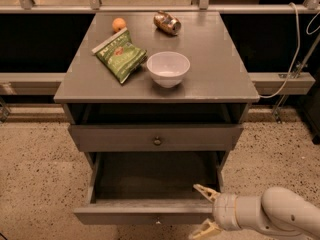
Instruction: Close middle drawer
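The grey bench (215, 81) rises behind and above the fingers (202, 190). Its middle drawer (135, 215) is pulled well out, with the deep box lying left of them. The white arm (285, 214) reaches in from their right. The fingers are spread wide, one over the right end of the drawer's front panel and one under it. High above them sit a white bowl (168, 68), a green bag (120, 55), a can (167, 22) and an orange (118, 24).

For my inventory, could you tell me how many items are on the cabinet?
4: orange back left, can back centre, green bag left, white bowl centre. Open claw at the middle drawer, front right.
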